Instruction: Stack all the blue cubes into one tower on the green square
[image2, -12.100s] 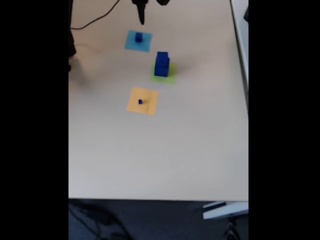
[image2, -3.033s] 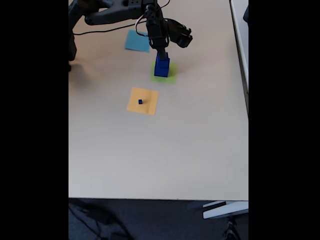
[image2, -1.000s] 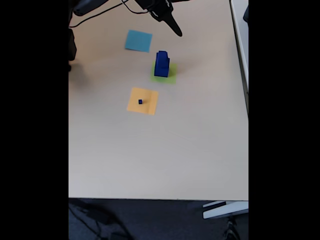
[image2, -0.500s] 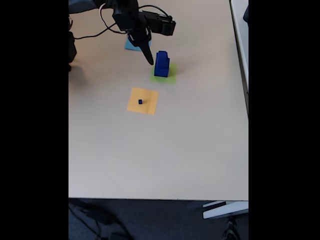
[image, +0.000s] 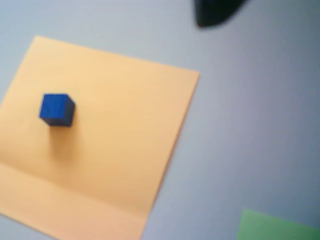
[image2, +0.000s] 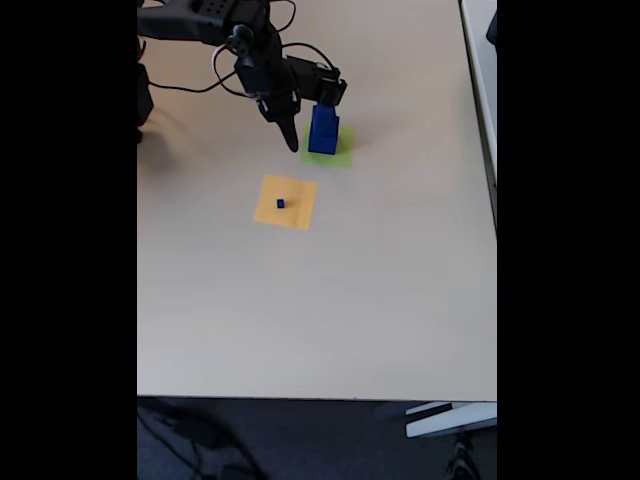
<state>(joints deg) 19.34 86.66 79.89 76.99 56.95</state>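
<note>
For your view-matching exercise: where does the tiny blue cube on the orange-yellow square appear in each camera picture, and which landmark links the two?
Wrist view: the tiny blue cube sits left of centre, on the left part of the orange-yellow square.
Fixed view: the same cube lies above centre, left of the middle of that square.
Shared landmark: the green square.

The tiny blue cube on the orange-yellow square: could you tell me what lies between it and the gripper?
In the fixed view, only bare table and orange-yellow square lie between the gripper and the tiny blue cube.
</note>
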